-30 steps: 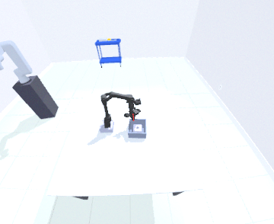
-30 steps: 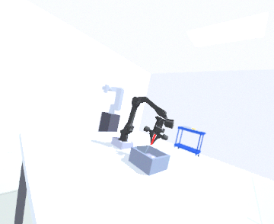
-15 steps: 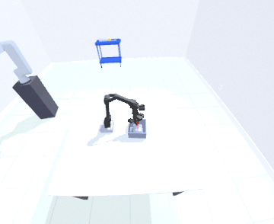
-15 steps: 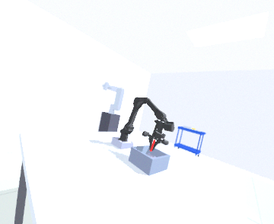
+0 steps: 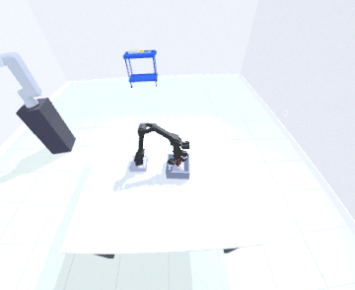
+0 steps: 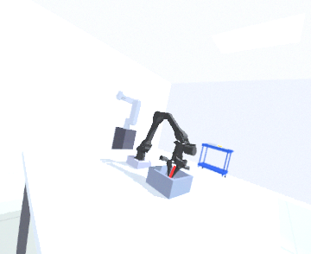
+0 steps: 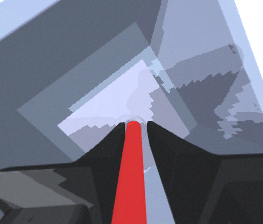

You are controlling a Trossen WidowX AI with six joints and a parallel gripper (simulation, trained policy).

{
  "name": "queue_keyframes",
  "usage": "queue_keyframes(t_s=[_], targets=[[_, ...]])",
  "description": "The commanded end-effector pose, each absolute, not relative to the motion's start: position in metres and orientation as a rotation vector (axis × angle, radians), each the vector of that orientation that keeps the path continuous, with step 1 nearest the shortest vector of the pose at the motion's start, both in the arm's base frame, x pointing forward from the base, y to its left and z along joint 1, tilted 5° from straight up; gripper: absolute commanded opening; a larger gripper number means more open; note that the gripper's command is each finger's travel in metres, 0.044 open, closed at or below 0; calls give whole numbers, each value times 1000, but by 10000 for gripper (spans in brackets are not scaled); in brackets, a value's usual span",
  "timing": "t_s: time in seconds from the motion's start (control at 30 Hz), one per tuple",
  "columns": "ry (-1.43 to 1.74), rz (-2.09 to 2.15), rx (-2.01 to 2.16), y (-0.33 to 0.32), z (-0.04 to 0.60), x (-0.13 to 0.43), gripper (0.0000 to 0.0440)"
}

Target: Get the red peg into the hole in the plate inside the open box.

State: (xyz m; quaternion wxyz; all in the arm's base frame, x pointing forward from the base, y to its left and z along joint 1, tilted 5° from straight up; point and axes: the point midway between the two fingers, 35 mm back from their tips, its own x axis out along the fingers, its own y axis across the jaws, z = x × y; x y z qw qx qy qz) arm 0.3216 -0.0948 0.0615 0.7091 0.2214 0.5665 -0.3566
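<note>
The red peg point(image 5: 178, 163) point(image 6: 173, 171) point(image 7: 131, 175) stands between the fingers, leaning in the exterior view. The gripper point(image 6: 171, 174) point(image 7: 136, 123) is slightly open, its fingertips down inside the box point(image 5: 177, 176) point(image 6: 169, 188) point(image 7: 77, 35). In the wrist view a narrow gap shows between the peg and the right finger; the left finger is very close to the peg. The pale plate point(image 7: 102, 100) lies at the box bottom. The peg's far end overlaps the faint round rim of the hole; whether it is in the hole cannot be told.
The box walls surround the fingers on all sides. The arm's pale base point(image 5: 138, 167) point(image 6: 138, 161) stands beside the box on the white table point(image 5: 132, 217). A blue cart point(image 5: 143, 77) point(image 6: 212, 168) and another pale arm on a dark pedestal point(image 5: 47, 125) point(image 6: 123, 138) stand farther off.
</note>
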Motion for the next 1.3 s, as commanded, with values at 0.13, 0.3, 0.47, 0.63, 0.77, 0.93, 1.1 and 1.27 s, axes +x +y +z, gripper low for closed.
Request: queue_keyframes(t_s=[0.13, 0.3, 0.47, 0.63, 0.77, 0.93, 1.1, 1.27], targets=[[1310, -729, 476, -100, 55, 326, 190], [1294, -690, 483, -103, 64, 342, 272], [1249, -631, 531, -103, 74, 366, 404], [1242, -620, 541, -111, 82, 380, 440], [1242, -578, 549, -106, 94, 394, 440], [1228, -528, 565, -100, 109, 411, 440], [1214, -501, 571, -95, 117, 421, 440], [1213, -500, 571, -95, 118, 422, 440]])
